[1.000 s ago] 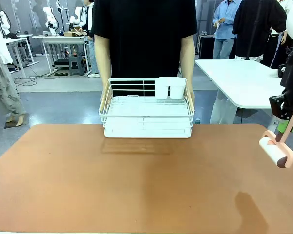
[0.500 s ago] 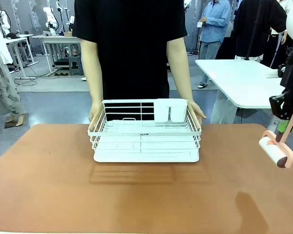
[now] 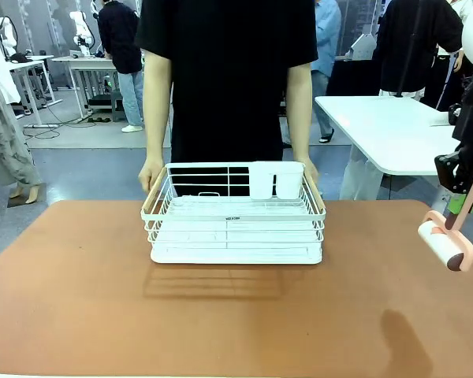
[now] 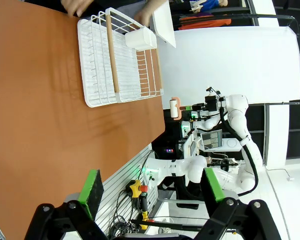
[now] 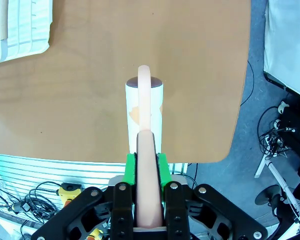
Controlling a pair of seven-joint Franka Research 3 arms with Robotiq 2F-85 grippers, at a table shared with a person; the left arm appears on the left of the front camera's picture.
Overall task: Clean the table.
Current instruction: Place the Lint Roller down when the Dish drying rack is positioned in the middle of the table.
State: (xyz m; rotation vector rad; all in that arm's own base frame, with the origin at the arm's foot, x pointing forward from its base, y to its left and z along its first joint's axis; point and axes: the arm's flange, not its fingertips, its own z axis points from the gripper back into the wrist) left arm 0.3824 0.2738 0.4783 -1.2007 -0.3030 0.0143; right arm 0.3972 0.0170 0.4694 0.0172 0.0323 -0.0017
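Rack (image 3: 236, 214) on table (image 3: 102, 315), person's hands (image 3: 151, 174) behind it.

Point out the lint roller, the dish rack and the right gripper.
lint roller (image 5: 144, 107), right wrist view, on the roll.
dish rack (image 3: 236, 244), front view, front wires.
right gripper (image 5: 145, 161), right wrist view, between its fingertips.

I see the rack (image 5: 17, 27) cut off at 10 o'clock.
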